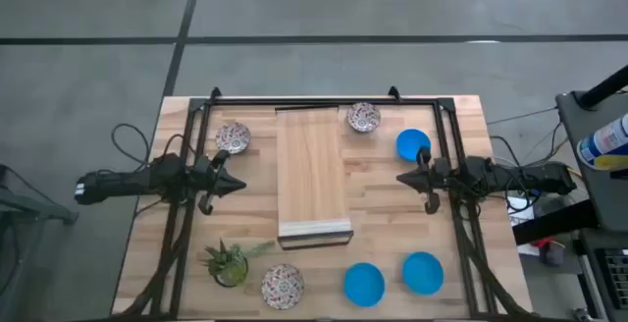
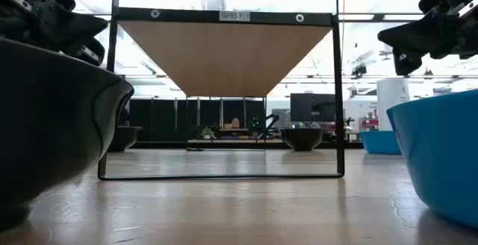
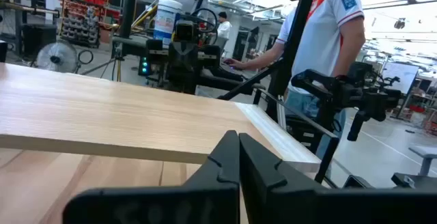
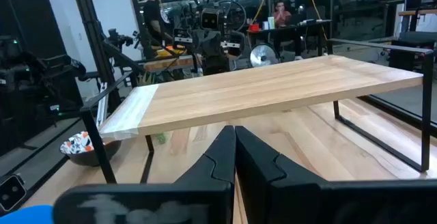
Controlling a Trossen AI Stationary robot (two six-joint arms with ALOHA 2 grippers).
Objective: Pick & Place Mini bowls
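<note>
Centrally, a raised wooden shelf (image 1: 312,180) on a dark frame is standing on the table (image 1: 471,116) and serving as the landmark. Six mini bowls are lying around it, none resting on it. Patterned bowl one (image 1: 233,136) is sitting to the shelf's left, near its far end. Patterned bowl two (image 1: 363,117) is sitting just beside the shelf's far right corner. Patterned bowl three (image 1: 283,285) is lying beyond the shelf's near end, beside a small green plant (image 1: 229,262). Blue bowl one (image 1: 413,145) is lying to the shelf's right, near its far end. Blue bowl two (image 1: 364,284) and blue bowl three (image 1: 423,272) are lying past the shelf's near right corner. Left gripper (image 1: 238,186) is hovering just left of the shelf, fingers pressed together on nothing. Right gripper (image 1: 401,177) is hovering to the shelf's right, near blue bowl one, fingers likewise together and holding nothing.
</note>
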